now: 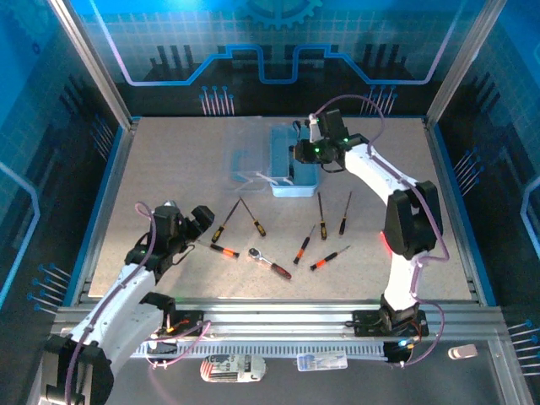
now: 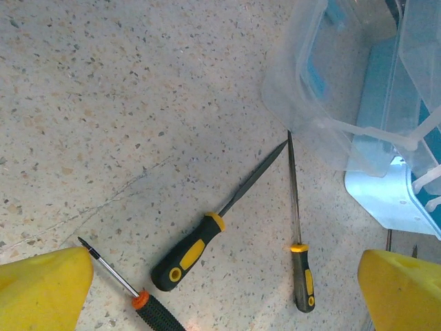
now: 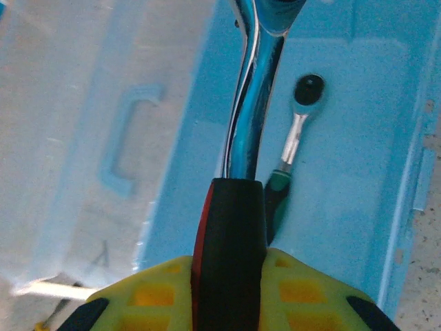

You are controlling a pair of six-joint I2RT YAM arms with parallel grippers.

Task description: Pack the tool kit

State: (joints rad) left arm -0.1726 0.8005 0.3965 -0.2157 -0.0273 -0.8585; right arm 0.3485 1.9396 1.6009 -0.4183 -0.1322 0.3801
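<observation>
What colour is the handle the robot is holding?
The handle is black and red; right wrist view shows it best.

The table (image 1: 169,169) is pale speckled stone, with a faint crack (image 2: 103,200) seen in the left wrist view. Blue trim (image 1: 101,211) edges its sides. An aluminium rail (image 1: 278,314) runs along the near edge, and below it lie a small grey device (image 1: 232,367) and a clear packet (image 1: 321,361). A blue gear-pattern panel (image 1: 278,34) stands behind
</observation>
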